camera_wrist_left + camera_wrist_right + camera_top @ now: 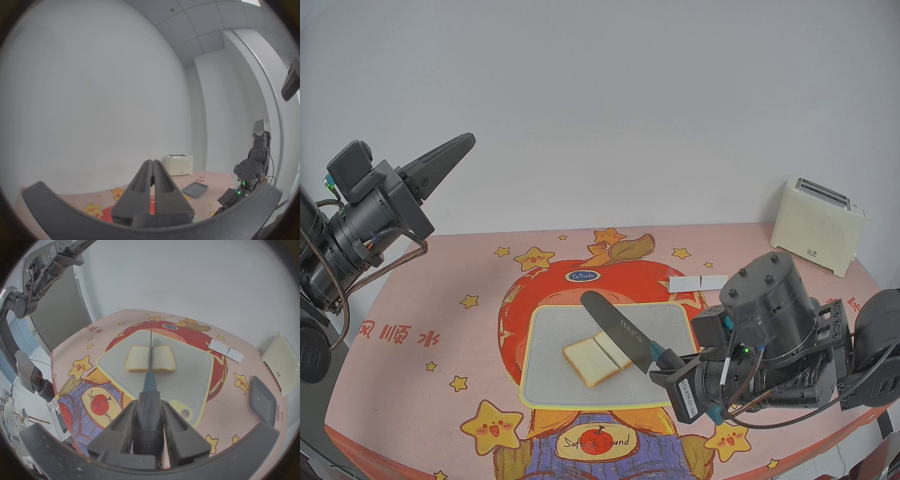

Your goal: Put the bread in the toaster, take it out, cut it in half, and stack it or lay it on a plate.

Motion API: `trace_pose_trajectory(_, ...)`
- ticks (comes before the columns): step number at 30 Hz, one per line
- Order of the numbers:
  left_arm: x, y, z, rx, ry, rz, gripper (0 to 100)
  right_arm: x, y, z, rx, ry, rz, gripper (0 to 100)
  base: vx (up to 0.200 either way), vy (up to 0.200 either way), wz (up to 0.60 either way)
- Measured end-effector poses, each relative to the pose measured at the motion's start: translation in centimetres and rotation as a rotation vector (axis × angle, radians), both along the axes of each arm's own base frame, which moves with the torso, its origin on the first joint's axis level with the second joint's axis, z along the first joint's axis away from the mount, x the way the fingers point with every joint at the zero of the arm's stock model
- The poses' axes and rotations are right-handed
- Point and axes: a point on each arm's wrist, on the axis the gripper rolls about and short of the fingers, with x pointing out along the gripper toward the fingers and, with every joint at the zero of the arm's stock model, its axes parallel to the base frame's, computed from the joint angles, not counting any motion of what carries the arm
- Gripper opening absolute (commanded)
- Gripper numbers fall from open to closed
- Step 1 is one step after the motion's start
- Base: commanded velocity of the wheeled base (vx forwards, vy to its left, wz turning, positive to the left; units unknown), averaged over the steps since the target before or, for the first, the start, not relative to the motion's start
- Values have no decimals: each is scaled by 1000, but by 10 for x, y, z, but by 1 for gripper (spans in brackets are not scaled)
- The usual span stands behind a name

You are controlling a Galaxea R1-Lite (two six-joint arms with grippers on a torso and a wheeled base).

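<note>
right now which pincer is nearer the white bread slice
Right. The right pincer holds a black-bladed knife across the white bread slice from beside the grey cutting board. The left pincer is high above the pink table, far left.

The head view looks forward and down from above the worktop [400,375], with the cutting board [550,387] at centre frame, the toaster [819,228] at the right edge and the wall [612,94] behind. The left wrist view sits high and well off the worktop, facing nearly level along the left end effector [152,162] toward wall, ceiling [200,28] and far toaster. The right wrist view sits low and close, looking along the right end effector [150,404] and knife [150,377] onto the cutting board. All three share worktop and toaster; both wrist views catch the dark tray [264,401].
</note>
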Motion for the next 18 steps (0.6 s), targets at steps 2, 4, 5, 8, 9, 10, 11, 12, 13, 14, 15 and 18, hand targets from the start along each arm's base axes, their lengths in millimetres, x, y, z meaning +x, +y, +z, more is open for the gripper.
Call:
trace_pose_trajectory(2,-1,-1,-1,2,1,-8,0,1,-1,3,12,-8,-4,0,0,0,0)
trace_pose_trajectory(4,-1,-1,-1,5,1,-16,0,2,-1,6,40,-27,-8,0,0,0,0)
trace_pose_trajectory(5,-1,-2,-1,6,2,-20,0,3,-1,8,57,-39,-10,0,0,0,0)
trace_pose_trajectory(8,-2,-2,-3,9,6,-26,0,4,-3,12,83,-57,-19,0,0,0,0)
trace_pose_trajectory(9,-2,-3,-3,11,7,-28,0,4,-4,14,88,-61,-21,0,0,0,0)
trace_pose_trajectory(10,-2,-3,-3,11,6,-30,0,4,-5,15,92,-64,-22,0,0,0,0)
trace_pose_trajectory(11,-2,-3,-3,12,6,-32,0,3,-6,16,95,-65,-24,0,0,0,0)
trace_pose_trajectory(12,-2,-3,-3,13,6,-36,0,3,-8,17,98,-67,-26,0,0,0,0)
trace_pose_trajectory(13,-2,-3,-3,15,5,-40,0,2,-10,18,102,-70,-27,0,0,0,0)
trace_pose_trajectory(14,-2,-3,-3,15,5,-42,0,2,-12,20,108,-73,-30,0,0,0,0)
trace_pose_trajectory(15,-2,-3,-3,15,4,-43,0,1,-13,21,111,-74,-31,0,0,0,0)
trace_pose_trajectory(18,-2,-3,-1,11,-2,-37,0,0,-17,23,120,-78,-35,0,0,0,0)
